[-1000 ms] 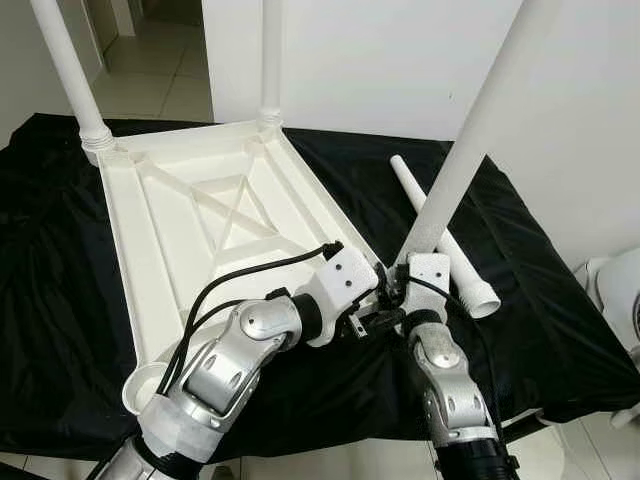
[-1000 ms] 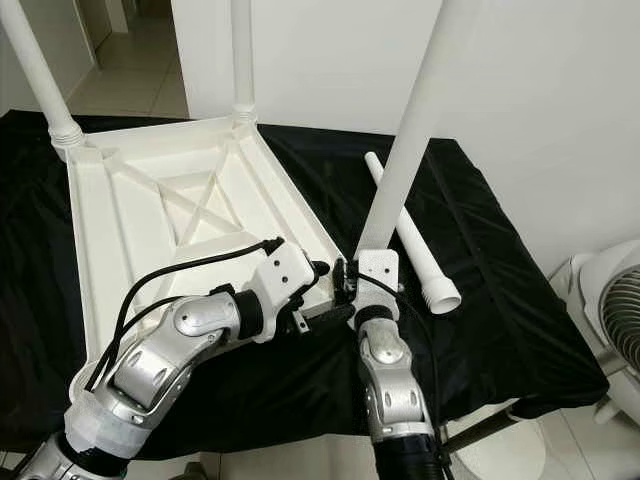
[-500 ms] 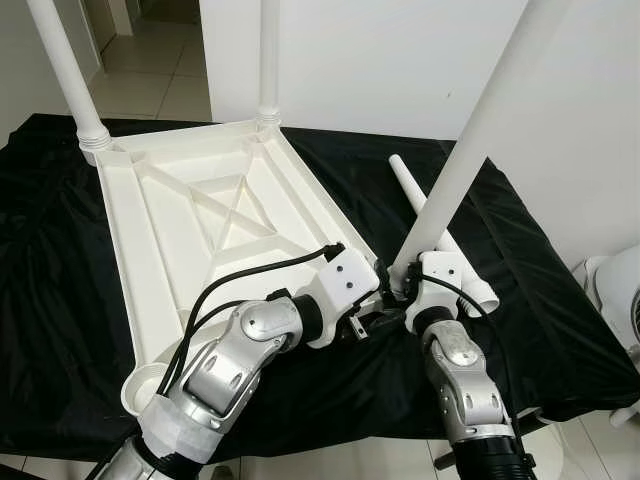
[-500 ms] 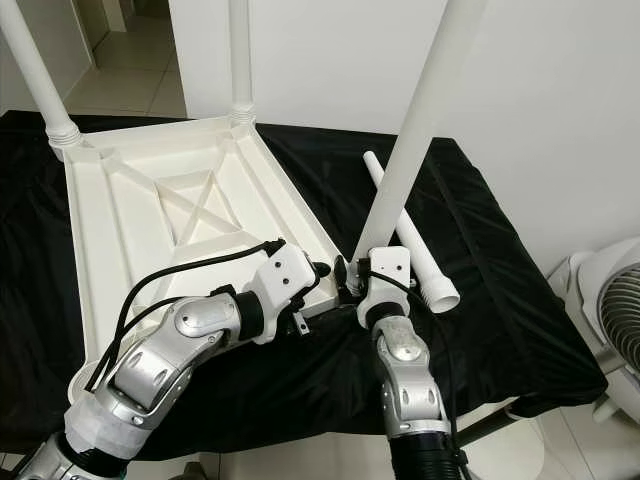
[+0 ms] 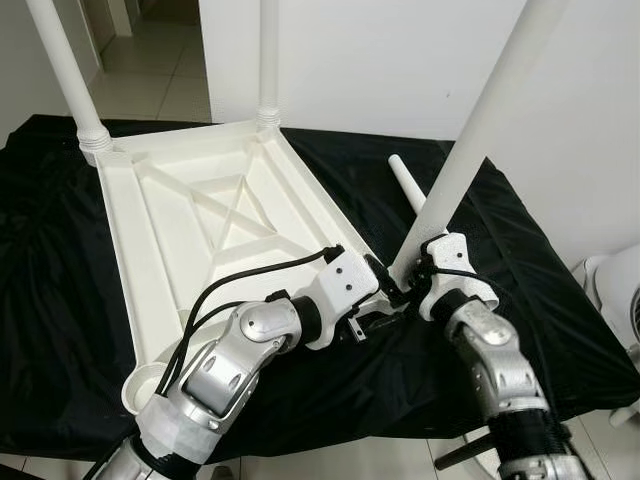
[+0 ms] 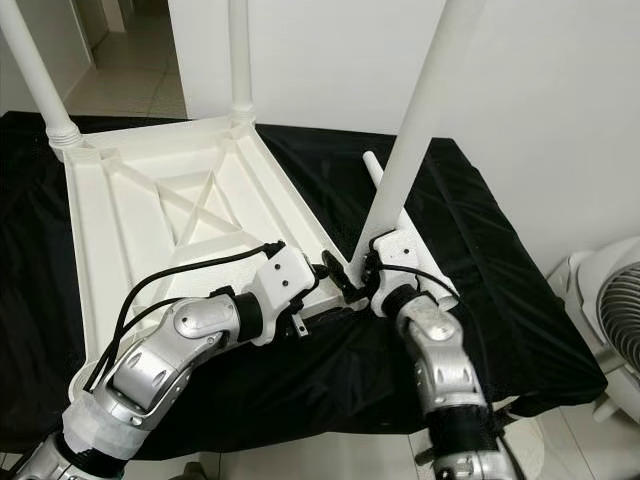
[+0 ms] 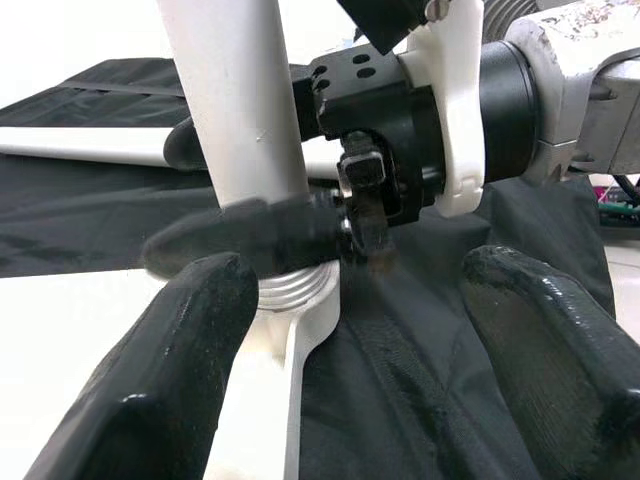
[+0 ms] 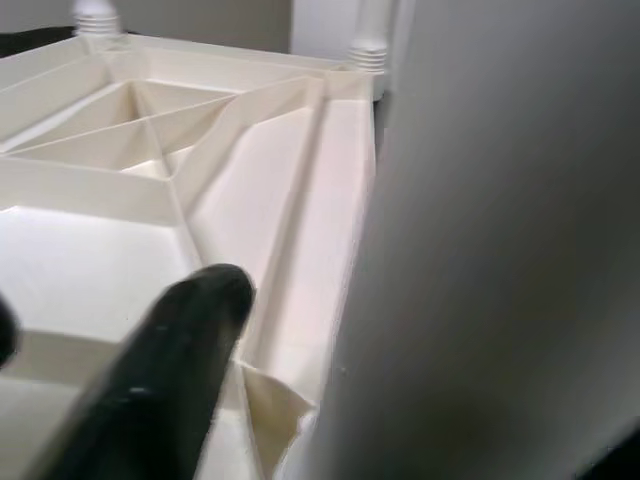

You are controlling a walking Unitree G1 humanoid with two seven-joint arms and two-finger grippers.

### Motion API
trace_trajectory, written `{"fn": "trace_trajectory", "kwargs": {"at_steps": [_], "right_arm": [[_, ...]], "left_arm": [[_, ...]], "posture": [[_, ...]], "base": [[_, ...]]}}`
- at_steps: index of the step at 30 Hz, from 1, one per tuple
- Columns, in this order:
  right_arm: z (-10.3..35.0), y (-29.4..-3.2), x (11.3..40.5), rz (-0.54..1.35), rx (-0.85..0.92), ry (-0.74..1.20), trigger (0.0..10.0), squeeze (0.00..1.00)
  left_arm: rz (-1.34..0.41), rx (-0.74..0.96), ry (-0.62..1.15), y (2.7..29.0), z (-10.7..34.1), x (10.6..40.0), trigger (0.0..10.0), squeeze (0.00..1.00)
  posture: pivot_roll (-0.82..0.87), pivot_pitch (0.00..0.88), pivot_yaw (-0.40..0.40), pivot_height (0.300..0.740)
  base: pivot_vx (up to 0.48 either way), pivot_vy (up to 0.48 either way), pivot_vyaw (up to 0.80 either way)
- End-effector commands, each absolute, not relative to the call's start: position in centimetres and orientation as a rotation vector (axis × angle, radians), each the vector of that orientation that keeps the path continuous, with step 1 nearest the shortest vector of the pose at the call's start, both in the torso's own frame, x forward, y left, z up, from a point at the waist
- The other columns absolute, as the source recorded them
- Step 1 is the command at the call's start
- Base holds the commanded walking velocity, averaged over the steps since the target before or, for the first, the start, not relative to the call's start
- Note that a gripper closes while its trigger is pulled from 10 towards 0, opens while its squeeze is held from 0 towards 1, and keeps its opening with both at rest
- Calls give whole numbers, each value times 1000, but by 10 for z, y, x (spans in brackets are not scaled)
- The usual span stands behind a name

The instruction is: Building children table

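Observation:
The white table top [image 5: 180, 230] lies upside down on a black cloth. Two white legs [image 5: 62, 70] [image 5: 268, 60] stand upright in its far corners. A third white leg [image 5: 470, 140] leans up to the right from the near right corner. My right gripper [image 5: 408, 278] is open around its base, just above the threaded socket [image 7: 290, 295]. In the right wrist view the leg [image 8: 500, 250] stands close beside a black finger [image 8: 170, 350]. My left gripper [image 5: 385, 300] is open at the same corner. Its fingers [image 7: 150, 380] are spread on either side of the socket, holding nothing.
A fourth white leg [image 6: 430, 275] lies on the cloth to the right of the leaning one. The near left corner socket [image 5: 145, 385] holds no leg. A white fan [image 6: 615, 300] stands on the floor at the right. A white wall rises behind the table.
My right forearm has swung out to the right and its wrist has turned about the leg's base. The leg stays at the corner, and the left arm has barely moved.

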State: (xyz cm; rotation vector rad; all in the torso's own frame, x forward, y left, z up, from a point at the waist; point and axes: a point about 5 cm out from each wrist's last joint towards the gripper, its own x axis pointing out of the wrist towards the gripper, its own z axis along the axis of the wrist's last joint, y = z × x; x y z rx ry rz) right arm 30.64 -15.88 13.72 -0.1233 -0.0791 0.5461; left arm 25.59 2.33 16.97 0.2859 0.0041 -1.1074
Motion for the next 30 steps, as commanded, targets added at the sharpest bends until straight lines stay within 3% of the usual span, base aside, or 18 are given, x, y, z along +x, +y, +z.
{"fn": "trace_trajectory", "kwargs": {"at_steps": [1, 3, 4, 5, 15, 16, 17, 25, 30], "right_arm": [[133, -159, 307, 588, -130, -63, 4824, 0], [133, -159, 307, 588, -130, -63, 4824, 0], [130, -161, 309, 610, -153, -51, 2000, 0], [122, -169, 313, 632, -176, -9, 0, 0], [119, -177, 316, 616, -158, 13, 0, 0], [118, -178, 316, 610, -159, 13, 7020, 0], [118, -177, 318, 530, -180, 27, 10000, 0], [111, -170, 318, 367, -102, 53, 10000, 0], [102, -173, 316, 109, -35, 69, 10000, 0]], "left_arm": [[-1159, 288, -6, 19, 171, 251, 10000, 0], [-1159, 288, -6, 19, 171, 251, 10000, 0], [-1159, 287, -6, 19, 172, 251, 10000, 0], [-1153, 287, -5, 19, 172, 251, 10000, 0], [-1134, 284, -1, 22, 172, 251, 10000, 0], [-1134, 284, 0, 22, 172, 250, 10000, 0], [-1134, 281, 0, 22, 172, 250, 10000, 0], [-1134, 276, -1, 21, 173, 251, 10000, 0], [-1143, 273, 6, 20, 172, 250, 10000, 0]], "posture": [[86, 0, -70, 740], [86, 0, -70, 740], [91, 0, -72, 740], [103, 0, -77, 740], [109, 0, -83, 740], [109, 0, -83, 740], [105, 0, -82, 740], [90, 0, -76, 740], [85, 0, -69, 740]], "base": [[0, 0, 0], [0, 0, 0], [0, 0, 0], [0, 0, 0], [0, 0, 0], [0, 0, 0], [0, 0, 0], [0, 0, 0], [0, 0, 0]]}}
